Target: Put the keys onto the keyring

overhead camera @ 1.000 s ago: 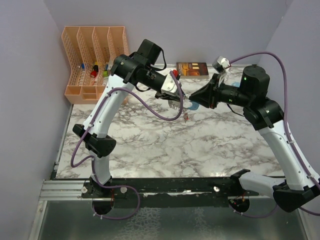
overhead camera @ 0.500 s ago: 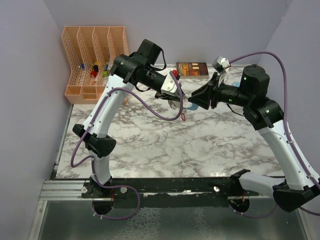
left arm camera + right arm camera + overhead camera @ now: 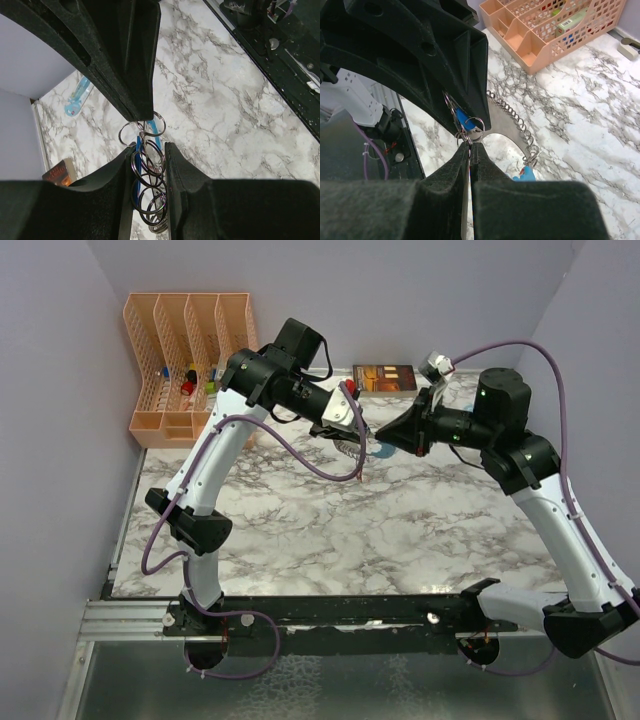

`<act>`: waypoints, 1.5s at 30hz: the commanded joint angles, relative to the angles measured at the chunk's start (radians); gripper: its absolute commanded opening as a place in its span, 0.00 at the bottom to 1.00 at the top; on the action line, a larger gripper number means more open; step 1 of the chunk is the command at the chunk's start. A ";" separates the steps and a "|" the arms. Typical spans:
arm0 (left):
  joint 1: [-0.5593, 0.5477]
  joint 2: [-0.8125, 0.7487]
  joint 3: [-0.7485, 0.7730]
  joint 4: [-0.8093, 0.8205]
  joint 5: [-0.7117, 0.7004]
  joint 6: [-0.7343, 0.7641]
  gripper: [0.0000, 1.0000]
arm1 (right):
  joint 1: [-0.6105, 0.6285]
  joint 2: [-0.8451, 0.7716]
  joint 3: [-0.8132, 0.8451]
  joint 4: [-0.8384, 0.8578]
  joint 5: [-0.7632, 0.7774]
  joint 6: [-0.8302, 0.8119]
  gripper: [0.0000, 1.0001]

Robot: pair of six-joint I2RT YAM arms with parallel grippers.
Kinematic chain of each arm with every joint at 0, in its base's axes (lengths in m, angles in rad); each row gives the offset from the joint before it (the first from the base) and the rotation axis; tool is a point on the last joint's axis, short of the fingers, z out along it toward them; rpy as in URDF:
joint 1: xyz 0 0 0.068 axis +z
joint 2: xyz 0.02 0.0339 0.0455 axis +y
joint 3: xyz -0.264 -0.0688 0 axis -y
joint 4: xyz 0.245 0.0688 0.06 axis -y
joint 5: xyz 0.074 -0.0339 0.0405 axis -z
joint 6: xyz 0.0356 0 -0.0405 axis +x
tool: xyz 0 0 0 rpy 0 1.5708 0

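Two arms meet high over the white and grey marble desk, so the job is partway along. The left tool is closed on the keyring, a loose bunch of grey metal rings and chain with a light-blue strap. The rings hang between its black fingers, up in the air and not on the desk. The right tool has its two fingers pressed tight together, with the tips right at one small ring of the bunch. Something thin may be nipped between them, but I cannot tell what it is.

I cannot pick out the little red key or the dark blue key in any view. So I cannot say if one of the keys is on a ring yet. My guess is that a key is being slid onto the small ring, and the other key is left to do.

Other things are far from the work. An orange plastic basket rack stands at the back left corner, a brown book lies by the back wall, and a pale-blue see-through thing lies on the desk. Nothing on the desk is in the way. The tricky part is that the two tools crowd each other and hide the rings.
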 commanded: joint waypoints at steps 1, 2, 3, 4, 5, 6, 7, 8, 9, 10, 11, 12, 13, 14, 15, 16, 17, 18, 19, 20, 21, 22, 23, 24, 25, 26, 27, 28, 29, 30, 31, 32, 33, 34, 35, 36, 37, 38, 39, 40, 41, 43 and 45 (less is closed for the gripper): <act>0.001 -0.020 0.011 0.001 0.031 0.018 0.00 | -0.004 -0.027 0.016 0.041 0.040 0.008 0.01; 0.001 -0.019 0.009 0.002 0.027 0.020 0.00 | -0.004 -0.039 0.009 0.053 0.053 0.013 0.01; 0.001 -0.017 0.007 0.003 0.024 0.021 0.00 | -0.004 -0.050 0.002 0.065 0.060 0.020 0.01; 0.001 -0.016 0.005 0.005 0.022 0.021 0.00 | -0.004 -0.057 -0.003 0.074 0.066 0.030 0.01; 0.001 -0.015 0.003 0.010 0.022 0.017 0.00 | -0.004 -0.062 -0.007 0.079 0.074 0.043 0.01; 0.001 -0.013 0.001 0.019 0.022 0.011 0.00 | -0.004 -0.066 -0.013 0.086 0.080 0.057 0.01; 0.001 -0.011 -0.001 0.031 0.022 -0.003 0.00 | -0.004 -0.072 -0.028 0.099 0.083 0.075 0.01; 0.001 -0.010 -0.001 0.046 0.019 -0.025 0.00 | -0.004 -0.082 -0.046 0.127 0.087 0.097 0.01; 0.001 -0.006 -0.001 0.061 0.012 -0.037 0.00 | -0.004 -0.093 -0.069 0.154 0.095 0.123 0.01; 0.001 -0.004 -0.003 0.079 0.003 -0.060 0.00 | -0.004 -0.100 -0.083 0.168 0.107 0.141 0.01; 0.001 -0.002 -0.004 0.094 -0.008 -0.075 0.00 | -0.004 -0.107 -0.093 0.174 0.122 0.155 0.01; 0.001 0.000 -0.005 0.111 -0.017 -0.090 0.00 | -0.004 -0.114 -0.103 0.180 0.137 0.166 0.01; 0.001 0.001 -0.004 0.119 -0.023 -0.102 0.00 | -0.004 -0.118 -0.110 0.185 0.146 0.176 0.01; 0.001 0.003 -0.004 0.130 -0.026 -0.110 0.00 | -0.004 -0.124 -0.118 0.193 0.150 0.187 0.01; 0.001 0.004 -0.002 0.136 -0.027 -0.120 0.00 | -0.004 -0.128 -0.124 0.199 0.159 0.197 0.01; 0.002 0.007 0.000 0.140 -0.026 -0.126 0.00 | -0.004 -0.132 -0.129 0.204 0.173 0.206 0.01; 0.002 0.009 0.003 0.146 -0.024 -0.134 0.00 | -0.004 -0.136 -0.132 0.207 0.186 0.211 0.01; 0.001 0.012 0.005 0.155 -0.024 -0.144 0.00 | -0.004 -0.140 -0.134 0.209 0.208 0.218 0.01; 0.002 0.015 0.006 0.166 -0.027 -0.160 0.00 | -0.004 -0.148 -0.143 0.217 0.228 0.228 0.01; 0.002 0.018 0.006 0.179 -0.032 -0.177 0.00 | -0.004 -0.156 -0.153 0.231 0.242 0.238 0.01; 0.002 0.021 0.006 0.187 -0.036 -0.188 0.00 | -0.004 -0.165 -0.159 0.240 0.267 0.247 0.01; 0.001 0.023 0.005 0.195 -0.041 -0.198 0.00 | -0.004 -0.174 -0.168 0.250 0.289 0.257 0.01; 0.002 0.025 0.005 0.203 -0.044 -0.210 0.00 | -0.004 -0.184 -0.177 0.264 0.310 0.266 0.01; 0.001 0.026 0.005 0.208 -0.045 -0.217 0.00 | -0.004 -0.190 -0.184 0.270 0.332 0.273 0.01; 0.002 0.026 0.005 0.214 -0.047 -0.225 0.00 | -0.004 -0.193 -0.190 0.273 0.348 0.281 0.01; 0.002 0.028 0.005 0.221 -0.052 -0.234 0.00 | -0.004 -0.196 -0.194 0.276 0.358 0.286 0.01; 0.001 0.030 0.003 0.235 -0.063 -0.249 0.00 | -0.004 -0.197 -0.197 0.279 0.371 0.293 0.01; 0.001 0.032 0.002 0.255 -0.078 -0.270 0.00 | -0.004 -0.199 -0.200 0.284 0.385 0.304 0.01; 0.002 0.033 -0.004 0.277 -0.101 -0.294 0.00 | -0.004 -0.196 -0.199 0.281 0.397 0.315 0.01; 0.001 0.033 -0.011 0.303 -0.121 -0.320 0.00 | -0.004 -0.189 -0.188 0.271 0.410 0.320 0.01; 0.001 0.034 -0.016 0.324 -0.146 -0.344 0.00 | -0.004 -0.181 -0.180 0.261 0.422 0.325 0.01; 0.001 0.036 -0.018 0.339 -0.164 -0.358 0.00 | -0.004 -0.176 -0.174 0.255 0.433 0.333 0.01; 0.001 0.038 -0.018 0.353 -0.178 -0.372 0.00 | -0.004 -0.170 -0.167 0.252 0.445 0.345 0.01; 0.001 0.040 -0.018 0.365 -0.188 -0.386 0.00 | -0.004 -0.166 -0.160 0.250 0.451 0.351 0.01; 0.001 0.041 -0.018 0.375 -0.195 -0.398 0.00 | -0.004 -0.162 -0.156 0.247 0.465 0.360 0.01; 0.001 0.043 -0.019 0.387 -0.203 -0.415 0.00 | -0.004 -0.159 -0.154 0.246 0.480 0.370 0.01; 0.001 0.045 -0.019 0.398 -0.208 -0.431 0.00 | -0.003 -0.157 -0.156 0.248 0.490 0.381 0.01; 0.001 0.046 -0.019 0.412 -0.215 -0.450 0.00 | -0.003 -0.156 -0.160 0.256 0.497 0.393 0.01; 0.001 0.047 -0.022 0.427 -0.223 -0.468 0.00 | -0.003 -0.152 -0.165 0.261 0.505 0.405 0.01; 0.001 0.047 -0.023 0.441 -0.231 -0.484 0.00 | -0.002 -0.153 -0.173 0.264 0.519 0.417 0.01; 0.001 0.048 -0.023 0.449 -0.238 -0.495 0.00 | 0.000 -0.156 -0.182 0.268 0.548 0.429 0.01; 0.001 0.047 -0.023 0.462 -0.252 -0.512 0.00 | 0.005 -0.161 -0.194 0.268 0.610 0.448 0.01; -0.001 0.045 -0.028 0.471 -0.257 -0.524 0.00 | 0.011 -0.161 -0.191 0.266 0.656 0.460 0.01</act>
